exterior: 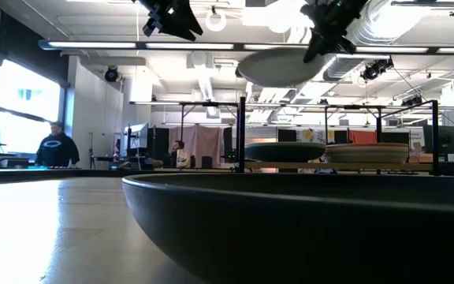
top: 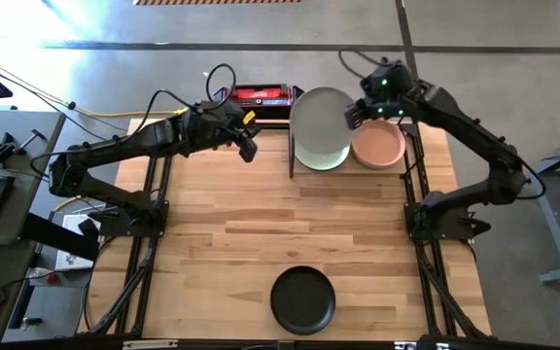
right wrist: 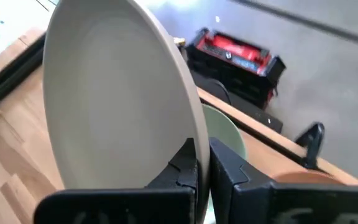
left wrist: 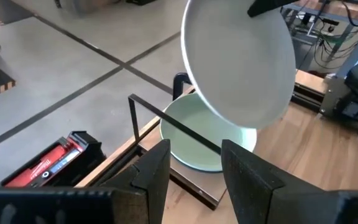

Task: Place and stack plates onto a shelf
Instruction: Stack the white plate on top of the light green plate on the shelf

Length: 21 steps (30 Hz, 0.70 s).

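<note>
The right gripper (right wrist: pixel 202 163) is clamped narrowly on the rim of a pale beige plate (top: pixel 321 122), holding it in the air above the shelf (top: pixel 304 167) at the table's far edge, over the green plate stack (left wrist: pixel 194 134) on the shelf's left part. With the hold on one rim only, the plate hangs tilted, so it could swing or slip out if the arm drops fast, and its low edge could strike the green stack first and skid. The shelf's upright black bar (top: pixel 291 151) stands just beside the plate's left edge and could catch it. A peach-pink stack (top: pixel 378 146) lies on the shelf's right part, close to the arm. The left gripper (left wrist: pixel 194 165) hangs open near the table's far left, holding nothing. A black plate (top: pixel 302 299) waits at the near edge.
</note>
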{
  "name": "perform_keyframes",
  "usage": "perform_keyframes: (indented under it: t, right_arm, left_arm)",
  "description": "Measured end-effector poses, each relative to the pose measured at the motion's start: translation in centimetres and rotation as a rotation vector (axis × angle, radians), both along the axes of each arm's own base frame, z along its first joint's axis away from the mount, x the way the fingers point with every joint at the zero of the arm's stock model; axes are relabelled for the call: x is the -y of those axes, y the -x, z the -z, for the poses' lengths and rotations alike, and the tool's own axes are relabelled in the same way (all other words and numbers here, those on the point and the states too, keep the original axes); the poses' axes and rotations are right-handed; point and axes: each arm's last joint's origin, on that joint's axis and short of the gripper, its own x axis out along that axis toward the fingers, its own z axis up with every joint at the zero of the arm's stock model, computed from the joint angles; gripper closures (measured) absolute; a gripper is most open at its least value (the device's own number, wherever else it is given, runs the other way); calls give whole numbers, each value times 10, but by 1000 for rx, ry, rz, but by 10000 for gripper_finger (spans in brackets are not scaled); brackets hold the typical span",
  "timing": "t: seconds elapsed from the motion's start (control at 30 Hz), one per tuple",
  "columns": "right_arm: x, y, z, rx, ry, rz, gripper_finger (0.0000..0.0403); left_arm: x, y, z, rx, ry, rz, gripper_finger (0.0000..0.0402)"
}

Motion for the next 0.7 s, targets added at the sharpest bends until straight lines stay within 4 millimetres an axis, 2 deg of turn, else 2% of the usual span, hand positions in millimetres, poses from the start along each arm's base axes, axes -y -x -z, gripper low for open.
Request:
perform_keyframes:
  t: [0.23, 0.5, 0.7]
  right_arm:
    - [30, 25, 12, 26, -127, -20, 403]
    - [51, 38, 75, 89, -293, 0, 403]
    - [57, 45, 105, 163, -363, 47, 403]
  left_arm:
    - [-1, 1, 0, -6, -21, -46, 268]
    - [-2, 2, 0, -13, -42, -93, 268]
    - [-3, 2, 0, -9, -38, -104, 268]
